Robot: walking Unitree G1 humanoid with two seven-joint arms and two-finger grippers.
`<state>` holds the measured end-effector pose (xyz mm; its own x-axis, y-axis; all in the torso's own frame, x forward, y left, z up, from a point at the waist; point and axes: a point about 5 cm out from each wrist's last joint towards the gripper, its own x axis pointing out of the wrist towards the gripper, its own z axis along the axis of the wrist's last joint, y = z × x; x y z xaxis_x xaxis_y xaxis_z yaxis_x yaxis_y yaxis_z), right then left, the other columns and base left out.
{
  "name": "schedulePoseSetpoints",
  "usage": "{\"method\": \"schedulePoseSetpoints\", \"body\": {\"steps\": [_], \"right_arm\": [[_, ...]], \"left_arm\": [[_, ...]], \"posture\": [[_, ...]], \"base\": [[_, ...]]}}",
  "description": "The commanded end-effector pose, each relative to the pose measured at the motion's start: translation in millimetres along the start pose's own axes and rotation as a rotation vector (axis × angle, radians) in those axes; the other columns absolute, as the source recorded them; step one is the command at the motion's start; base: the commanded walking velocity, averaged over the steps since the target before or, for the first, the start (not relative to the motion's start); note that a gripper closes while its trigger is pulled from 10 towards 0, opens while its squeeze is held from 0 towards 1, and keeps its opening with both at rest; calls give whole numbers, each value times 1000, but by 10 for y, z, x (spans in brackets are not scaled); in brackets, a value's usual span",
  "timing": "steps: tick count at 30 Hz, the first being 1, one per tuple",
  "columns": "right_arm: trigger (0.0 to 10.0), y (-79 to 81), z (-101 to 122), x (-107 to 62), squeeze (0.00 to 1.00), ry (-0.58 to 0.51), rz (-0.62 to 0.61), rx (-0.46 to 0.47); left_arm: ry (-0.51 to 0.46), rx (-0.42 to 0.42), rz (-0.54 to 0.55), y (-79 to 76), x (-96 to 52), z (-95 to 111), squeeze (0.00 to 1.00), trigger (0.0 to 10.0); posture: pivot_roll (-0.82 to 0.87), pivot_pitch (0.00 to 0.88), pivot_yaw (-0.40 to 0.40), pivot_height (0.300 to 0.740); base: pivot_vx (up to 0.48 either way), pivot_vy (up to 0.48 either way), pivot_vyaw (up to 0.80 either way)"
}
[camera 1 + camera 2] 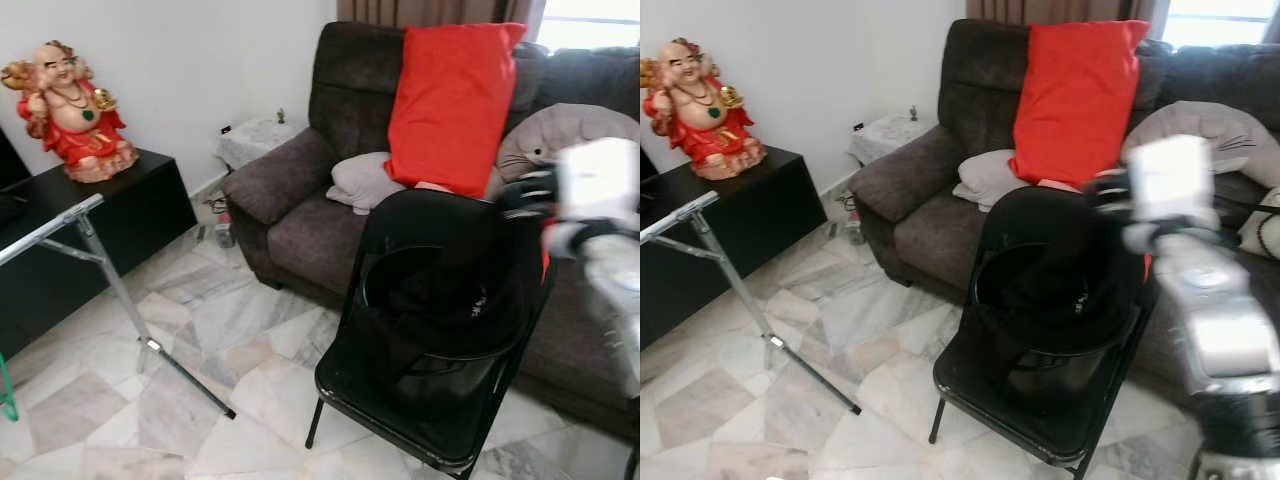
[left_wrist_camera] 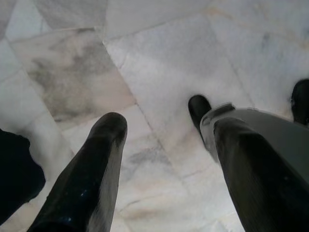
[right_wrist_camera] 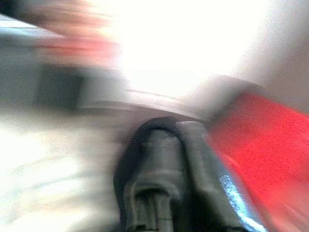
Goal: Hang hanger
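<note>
A black folding chair stands on the marble floor in front of the sofa, with a black tub holding dark clothes on its seat. A silver metal rack with a slanted leg stands at the left. My right arm is raised and motion-blurred beside the top of the chair back, and its gripper is near that top edge. In the right wrist view the fingers look pressed together, with heavy blur around them. My left gripper hangs open over bare floor tiles.
A dark brown sofa carries a red cushion, a grey pillow and a grey plush. A black cabinet with a red statue stands at the left. Open floor lies between the rack and the chair.
</note>
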<state>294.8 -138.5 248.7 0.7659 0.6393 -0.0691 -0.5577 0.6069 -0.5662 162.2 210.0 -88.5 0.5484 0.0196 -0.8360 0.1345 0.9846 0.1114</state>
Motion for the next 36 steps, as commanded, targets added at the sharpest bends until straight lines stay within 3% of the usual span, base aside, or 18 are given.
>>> {"method": "schedulePoseSetpoints", "body": {"steps": [1, 3, 5, 7, 9, 10, 12, 13, 16, 23, 26, 28, 29, 31, 33, 34, 35, 36], "right_arm": [[0, 389, 21, -90, 0, -23, 297, -53], [0, 560, -84, -234, 0, 27, 437, -28], [0, 698, -324, -442, 0, 155, 562, -34], [0, 689, -430, -480, 0, 208, 546, -47], [0, 596, -647, -541, 0, 319, 458, -111], [0, 443, -796, -560, 0, 390, 353, -151], [0, 374, -853, -564, 0, 415, 311, -168], [0, 191, -950, -571, 0, 470, 195, -227], [0, -198, -918, -625, 0, 500, -32, -238], [0, -456, -882, -729, 0, 557, -160, -339], [0, -521, -881, -714, 0, 546, -212, -341], [0, -515, -872, -702, 0, 534, -208, -337], [0, -330, -846, -640, 0, 476, -68, -305], [0, -255, -837, -626, 0, 458, -12, -296], [0, 63, -825, -652, 0, 412, 211, -231], [0, 63, -825, -652, 0, 412, 211, -231], [0, 245, -894, -736, 0, 456, 343, -202], [0, 295, -932, -778, 0, 486, 386, -189]], "left_arm": [[20, -8, 22, 73, -22, -68, 0, 10000], [23, -9, 20, 72, -23, -74, 0, 10000], [30, -9, 11, 53, -27, -100, 0, 10000], [33, -8, 6, 49, -28, -107, 0, 10000], [33, -2, 3, 46, -27, -105, 0, 10000], [29, -1, 2, 44, -26, -96, 0, 10000], [28, -1, 2, 44, -25, -92, 0, 10000], [24, 0, 2, 43, -22, -81, 0, 10000], [18, 4, 1, 40, -18, -61, 0, 10000], [15, -11, 4, 37, -12, -40, 0, 10000], [20, -15, 0, 43, -13, -48, 0, 10000], [22, -17, -1, 45, -15, -53, 0, 10000], [28, -21, -4, 55, -21, -73, 0, 10000], [29, -22, -5, 58, -23, -79, 0, 10000], [31, -25, -7, 62, -26, -91, 0, 10000], [31, -25, -7, 62, -26, -91, 0, 10000], [33, -29, -10, 61, -29, -100, 0, 10000], [34, -31, -12, 59, -29, -102, 0, 10000]], "posture": [[-129, 22, 90, 740], [-129, 27, 91, 740], [-128, 33, 96, 740], [-132, 34, 97, 740], [-134, 38, 100, 740], [-133, 38, 102, 740], [-133, 38, 103, 740], [-136, 37, 104, 740], [-138, 39, 107, 740], [-133, 41, 105, 740], [-134, 41, 106, 740], [-134, 41, 106, 740], [-135, 41, 106, 740], [-135, 41, 106, 740], [-132, 42, 104, 740], [-132, 42, 104, 740], [-133, 43, 104, 740], [-133, 43, 104, 740]], "base": [[0, 0, 0], [0, 0, 0], [0, 0, 0], [0, 0, 0], [0, 0, 0], [0, 0, 0], [0, 0, 0], [0, 0, 0], [0, 0, 0], [0, 0, 0], [0, 0, 0], [0, 0, 0], [0, 0, 0], [0, 0, 0], [0, 0, 0], [0, 0, 0], [0, 0, 0], [0, 0, 0]]}}
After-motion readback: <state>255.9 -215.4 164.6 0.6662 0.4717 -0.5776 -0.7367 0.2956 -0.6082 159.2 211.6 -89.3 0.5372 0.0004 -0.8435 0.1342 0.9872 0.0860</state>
